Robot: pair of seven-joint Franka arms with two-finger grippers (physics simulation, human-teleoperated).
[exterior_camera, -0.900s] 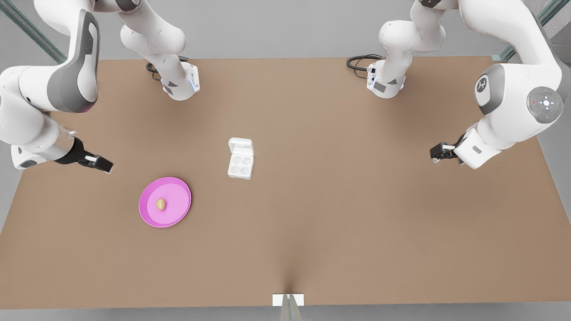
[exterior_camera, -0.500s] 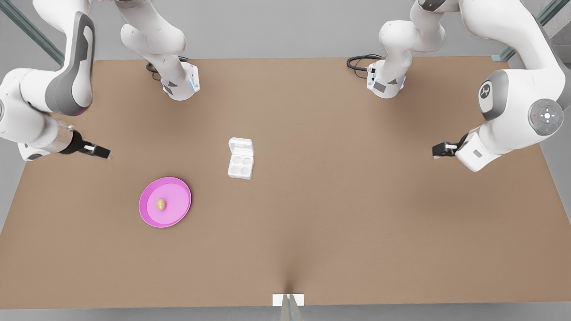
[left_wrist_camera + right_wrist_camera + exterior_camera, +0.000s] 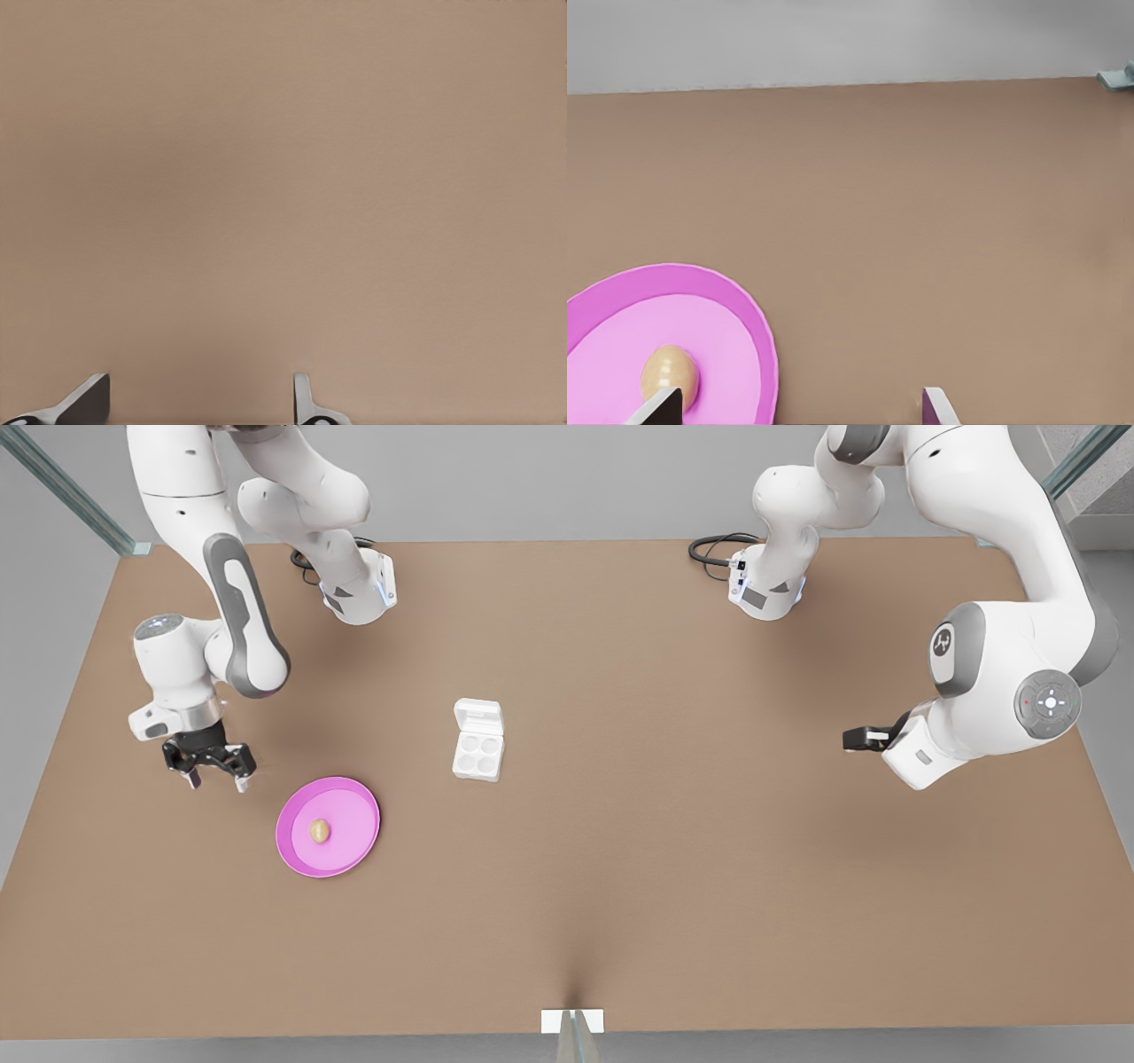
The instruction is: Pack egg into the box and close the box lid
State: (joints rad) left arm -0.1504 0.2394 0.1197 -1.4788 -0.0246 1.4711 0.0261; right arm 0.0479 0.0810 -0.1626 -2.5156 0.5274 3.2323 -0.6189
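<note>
The tan egg (image 3: 319,831) lies on a round pink plate (image 3: 354,841), also seen in the right wrist view as the egg (image 3: 670,374) on the plate (image 3: 740,345). My right gripper (image 3: 215,779) points down, open, just off the plate's rim on the front view's left; its fingertips (image 3: 937,409) are apart and hold nothing. The white box (image 3: 478,755) shows four bare cups, with its lid (image 3: 478,715) lying open behind them. My left gripper (image 3: 850,738) hovers open far off on the front view's right, over bare table (image 3: 283,177).
The brown table (image 3: 673,850) carries both arm bases (image 3: 359,593) at its far edge, with black cables beside them. A small white bracket (image 3: 572,1020) sits at the near edge.
The right arm has swung in and turned its gripper downward, now close beside the plate. The left gripper has slid slightly toward the table's middle. Egg and box have not moved.
</note>
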